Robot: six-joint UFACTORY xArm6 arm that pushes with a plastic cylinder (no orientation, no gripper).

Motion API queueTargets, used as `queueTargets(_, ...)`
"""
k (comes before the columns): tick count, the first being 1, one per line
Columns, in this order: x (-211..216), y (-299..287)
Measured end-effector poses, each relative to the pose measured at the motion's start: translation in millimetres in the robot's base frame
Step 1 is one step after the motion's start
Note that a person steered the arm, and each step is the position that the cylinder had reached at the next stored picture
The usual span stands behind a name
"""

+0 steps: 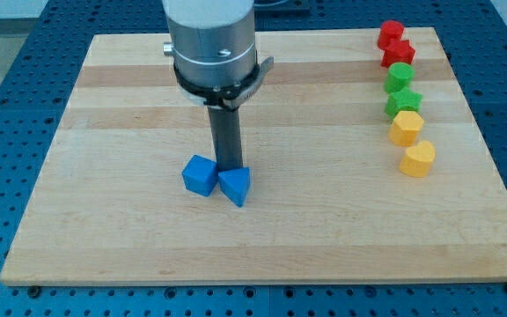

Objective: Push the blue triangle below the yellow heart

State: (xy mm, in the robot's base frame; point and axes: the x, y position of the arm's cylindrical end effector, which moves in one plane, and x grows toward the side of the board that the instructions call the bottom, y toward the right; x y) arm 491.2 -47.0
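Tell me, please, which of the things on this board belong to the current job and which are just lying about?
In the job:
blue triangle block
yellow heart block
my tip, just behind the triangle

Lying about:
blue cube block, touching the triangle
yellow hexagon block
two green blocks
two red blocks
wooden board

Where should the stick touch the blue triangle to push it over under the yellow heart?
There is no gripping here, only pushing. My tip sits just behind the blue triangle, at its top edge, with the blue cube touching its left side. The yellow heart lies far toward the view's right. So the tip should probably come round to the triangle's left face and push rightward, centred so it does not spin.
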Motion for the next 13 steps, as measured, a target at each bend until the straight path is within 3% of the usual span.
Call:
queueTargets(5, 94, -22)
queueTargets(7, 92, 18)
queueTargets(11, 69, 182)
queueTargets(13, 63, 165)
